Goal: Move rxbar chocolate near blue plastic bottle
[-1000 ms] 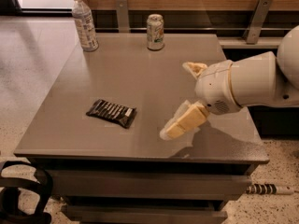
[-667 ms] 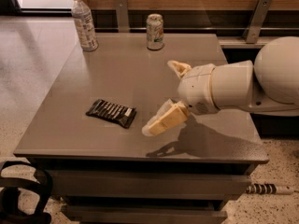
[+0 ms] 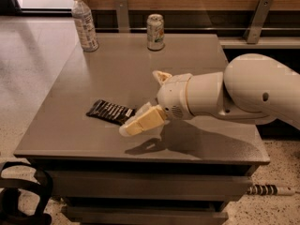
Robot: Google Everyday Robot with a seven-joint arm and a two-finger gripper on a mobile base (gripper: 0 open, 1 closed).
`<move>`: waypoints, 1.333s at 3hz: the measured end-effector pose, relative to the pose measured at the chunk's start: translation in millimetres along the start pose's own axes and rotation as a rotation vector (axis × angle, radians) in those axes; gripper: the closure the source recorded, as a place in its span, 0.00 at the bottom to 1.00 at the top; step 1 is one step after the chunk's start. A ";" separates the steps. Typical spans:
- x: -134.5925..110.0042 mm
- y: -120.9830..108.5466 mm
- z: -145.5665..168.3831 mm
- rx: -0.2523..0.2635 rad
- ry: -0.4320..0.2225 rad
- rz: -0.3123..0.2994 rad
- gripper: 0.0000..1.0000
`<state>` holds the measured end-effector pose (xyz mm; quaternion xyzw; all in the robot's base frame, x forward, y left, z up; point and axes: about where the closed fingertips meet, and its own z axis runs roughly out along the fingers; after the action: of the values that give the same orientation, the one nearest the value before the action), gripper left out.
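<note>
The rxbar chocolate [image 3: 108,111] lies flat in its black wrapper on the front left part of the grey table [image 3: 112,69]. The blue plastic bottle [image 3: 85,24], clear with a white cap, stands upright at the table's far left corner. My gripper [image 3: 140,102] is open just right of the bar, low over the table. Its near finger [image 3: 140,121] covers the bar's right end, and its far finger [image 3: 162,76] points toward the back. The gripper holds nothing.
A pale drink can [image 3: 155,31] stands upright at the back middle of the table. A wooden wall with metal brackets runs behind it. A dark cable loop [image 3: 18,191] lies on the floor at the front left.
My arm has moved left and toward the bar, and the near finger now reaches the bar's right end. The bar, the bottle and the can have not moved.
</note>
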<state>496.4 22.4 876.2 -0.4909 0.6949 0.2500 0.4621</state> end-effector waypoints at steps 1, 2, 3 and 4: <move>-1.7 9.8 24.7 -0.005 -0.049 0.051 0.00; -2.7 17.3 49.2 -0.007 -0.096 0.059 0.00; 5.7 19.0 69.2 -0.005 -0.115 0.078 0.00; 18.8 19.7 82.8 -0.001 -0.100 0.100 0.00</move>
<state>509.5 88.0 820.4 -0.4426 0.6946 0.2972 0.4830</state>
